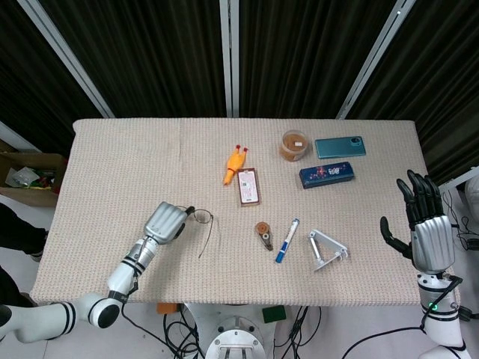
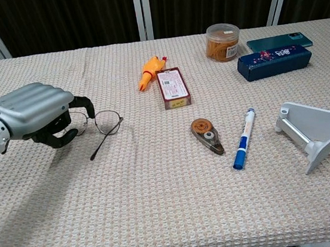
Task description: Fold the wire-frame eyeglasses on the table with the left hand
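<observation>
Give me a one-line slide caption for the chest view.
Left robot hand curled over the wire-frame eyeglasses, one temple arm sticking out above the table.

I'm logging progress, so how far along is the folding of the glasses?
Underway, not finished. The left hand is curled over one end of the glasses, fingers on the frame. One temple arm sticks out open above the cloth; the other is hidden, so I can't confirm it's folded. The right hand waits open, off the table.
</observation>
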